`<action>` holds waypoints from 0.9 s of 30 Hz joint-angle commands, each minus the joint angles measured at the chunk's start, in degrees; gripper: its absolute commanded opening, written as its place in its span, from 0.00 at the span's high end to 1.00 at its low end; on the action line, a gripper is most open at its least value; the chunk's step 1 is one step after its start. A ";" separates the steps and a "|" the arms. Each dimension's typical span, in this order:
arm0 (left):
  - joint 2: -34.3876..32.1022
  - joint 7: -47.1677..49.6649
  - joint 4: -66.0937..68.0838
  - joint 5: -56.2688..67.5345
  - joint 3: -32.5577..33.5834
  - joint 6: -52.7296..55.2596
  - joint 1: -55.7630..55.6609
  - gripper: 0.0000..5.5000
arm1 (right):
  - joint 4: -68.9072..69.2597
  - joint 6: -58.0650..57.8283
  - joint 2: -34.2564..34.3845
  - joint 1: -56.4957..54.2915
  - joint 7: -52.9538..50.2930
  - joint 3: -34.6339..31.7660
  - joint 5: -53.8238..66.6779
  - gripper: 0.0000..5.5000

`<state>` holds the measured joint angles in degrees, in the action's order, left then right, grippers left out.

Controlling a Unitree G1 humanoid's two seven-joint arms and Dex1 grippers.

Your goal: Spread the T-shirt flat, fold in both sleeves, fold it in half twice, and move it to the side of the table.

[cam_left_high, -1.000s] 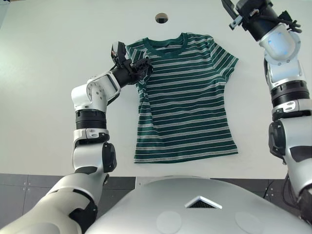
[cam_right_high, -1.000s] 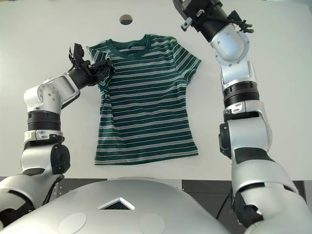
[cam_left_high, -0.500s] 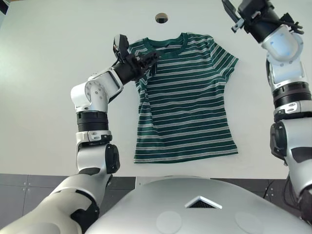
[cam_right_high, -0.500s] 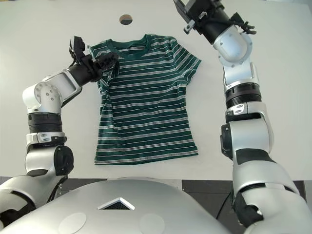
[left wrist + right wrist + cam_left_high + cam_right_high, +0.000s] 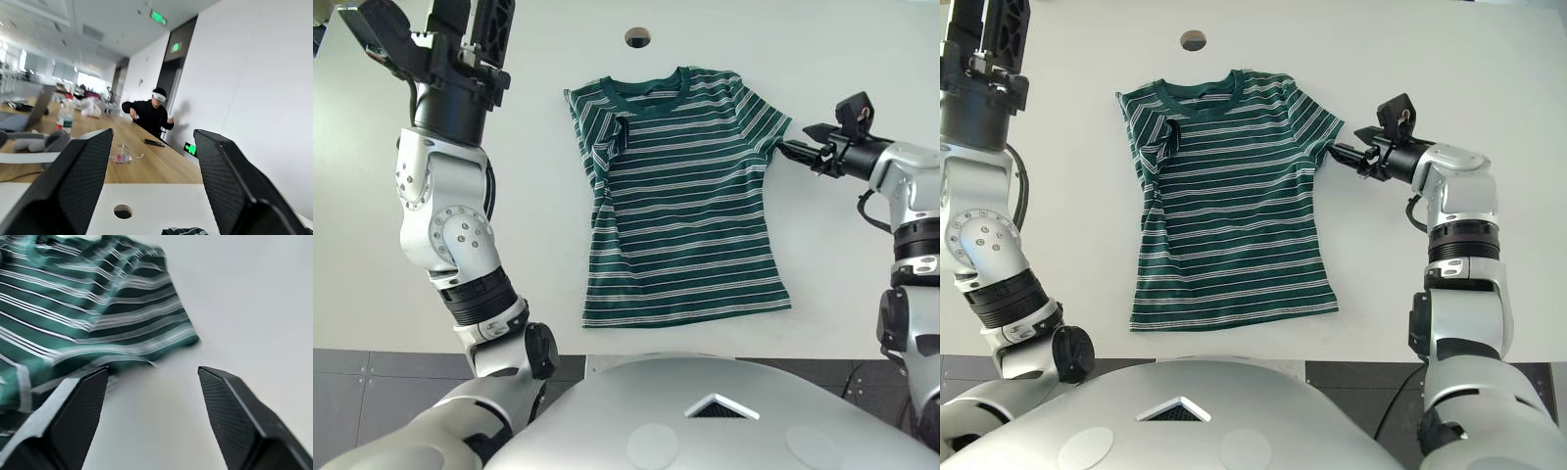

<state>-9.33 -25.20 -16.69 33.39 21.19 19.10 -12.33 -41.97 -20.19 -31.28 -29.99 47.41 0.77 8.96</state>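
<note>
We see a dark green T-shirt with thin white stripes (image 5: pixel 685 196) lying face up in the middle of the white bench (image 5: pixel 538 206), its collar (image 5: pixel 646 86) toward the far edge and its hem (image 5: pixel 690 311) toward the near edge. The body of the cloth lies mostly flat, with a few soft wrinkles down its left side. The left sleeve (image 5: pixel 607 147) is turned inward and rests bunched on the chest just below the shoulder, so the left outline runs nearly straight. The right sleeve (image 5: pixel 766 122) lies spread outward on the bench. The right tool (image 5: pixel 152 372) sits low over the bench at the right of the shirt, just beside the cuff of that sleeve, pointing left at it; its two dark fingers (image 5: pixel 73 416) stand wide apart, the cuff's corner lies in front of the gap, and nothing is clamped between them. The left tool (image 5: pixel 426 22) is held high above the far left of the bench, well apart from the shirt, with its jaws wide and nothing in them. A small round hole (image 5: pixel 637 36) is set in the bench just beyond the collar.
</note>
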 commanded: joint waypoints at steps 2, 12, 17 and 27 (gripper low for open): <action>-0.58 1.63 0.02 0.37 0.69 -3.12 1.72 0.44 | -9.77 -0.99 3.23 -5.26 -4.31 -2.97 0.60 0.39; -1.22 5.41 -0.92 3.49 1.58 -3.01 1.82 0.44 | -21.84 -1.34 8.95 -11.61 -7.37 -6.73 1.52 0.39; -1.87 6.70 -0.08 4.88 1.81 -2.89 1.59 0.44 | -23.07 -0.46 9.70 -12.10 -7.51 -6.66 0.97 0.42; -2.58 7.28 1.01 6.12 1.24 -3.24 1.64 0.44 | -23.47 0.06 9.52 -12.65 -7.35 -6.98 1.11 0.73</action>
<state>-11.37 -18.55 -16.17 39.19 22.67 15.50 -10.20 -64.27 -18.99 -22.56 -43.35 40.41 -6.60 11.29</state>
